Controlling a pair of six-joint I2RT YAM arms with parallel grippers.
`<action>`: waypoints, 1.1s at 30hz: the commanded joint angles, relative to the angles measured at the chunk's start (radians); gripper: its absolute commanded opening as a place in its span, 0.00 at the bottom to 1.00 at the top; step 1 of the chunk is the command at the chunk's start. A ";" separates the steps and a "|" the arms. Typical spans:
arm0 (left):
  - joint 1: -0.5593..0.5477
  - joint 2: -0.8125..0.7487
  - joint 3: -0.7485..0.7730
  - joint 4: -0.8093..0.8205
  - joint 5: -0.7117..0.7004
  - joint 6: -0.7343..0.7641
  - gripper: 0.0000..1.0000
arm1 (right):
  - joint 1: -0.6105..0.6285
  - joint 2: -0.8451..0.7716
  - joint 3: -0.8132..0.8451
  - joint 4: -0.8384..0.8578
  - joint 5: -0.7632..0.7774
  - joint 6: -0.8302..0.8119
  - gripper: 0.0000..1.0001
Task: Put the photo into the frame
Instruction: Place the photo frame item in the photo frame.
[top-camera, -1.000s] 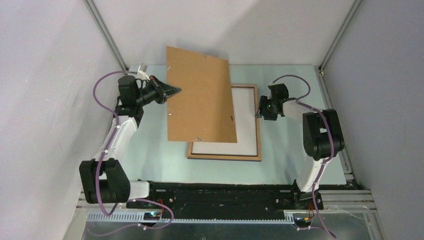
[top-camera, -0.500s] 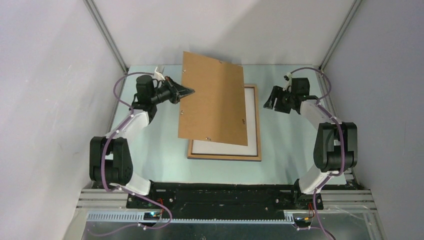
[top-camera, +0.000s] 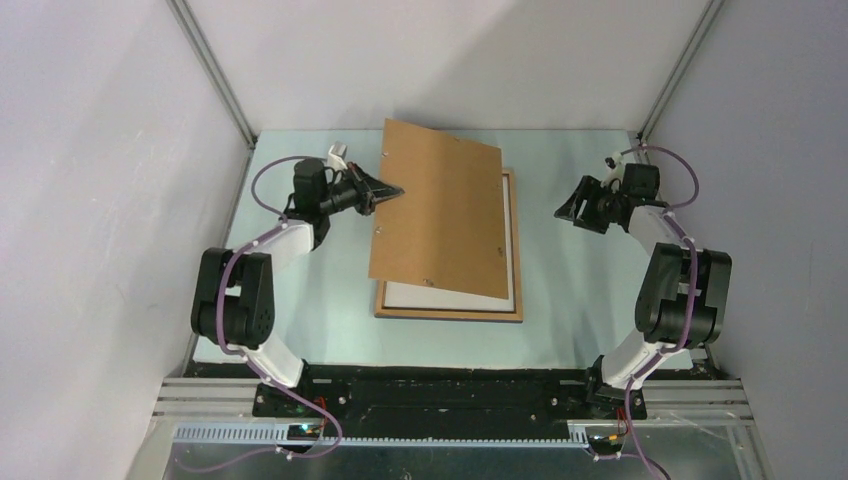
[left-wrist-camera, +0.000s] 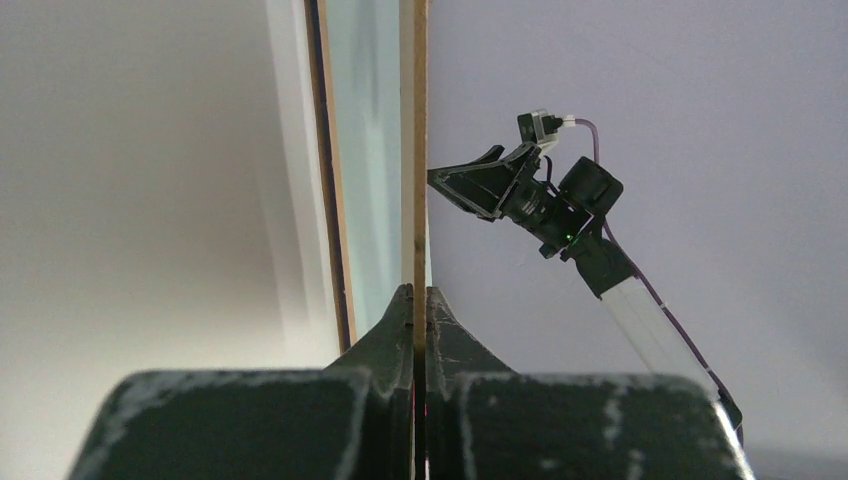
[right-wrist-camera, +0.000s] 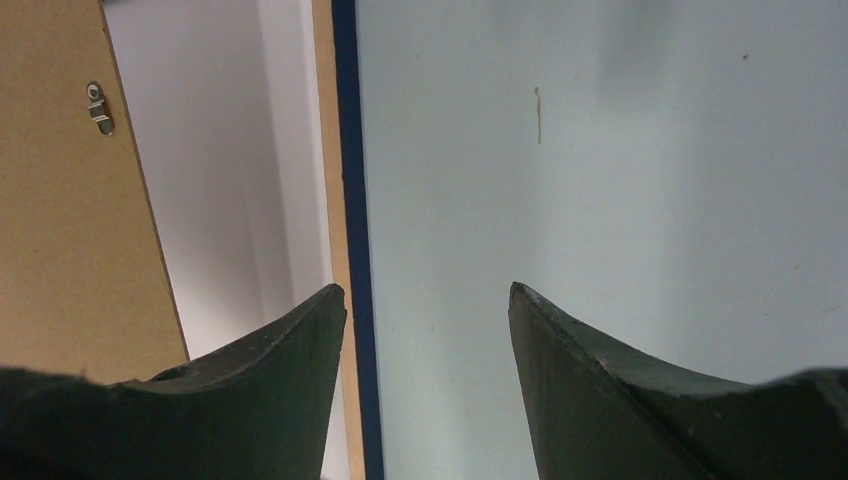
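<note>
Tight pinch of left hand (top-camera: 392, 190) on backing board (top-camera: 440, 205) edge; board tilted over frame (top-camera: 450, 314), flat on bench (top-camera: 320, 300) mid-picture, photo (top-camera: 440, 297) white-side-up inside; right hand (top-camera: 570, 208) spread, empty, at right

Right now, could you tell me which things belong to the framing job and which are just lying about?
Job: frame; photo, white side up inside it; backing board, pinched in left hand.
Lying about: nothing loose seen; right hand open, empty.
</note>
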 joint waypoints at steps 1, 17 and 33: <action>-0.016 0.006 0.004 0.121 0.018 -0.031 0.00 | -0.026 -0.030 -0.013 0.035 -0.040 -0.013 0.65; -0.057 0.080 -0.024 0.181 -0.032 -0.039 0.00 | -0.029 -0.047 -0.043 0.068 -0.046 -0.007 0.68; -0.068 0.124 -0.024 0.196 -0.034 -0.034 0.00 | -0.028 -0.043 -0.046 0.072 -0.052 -0.009 0.68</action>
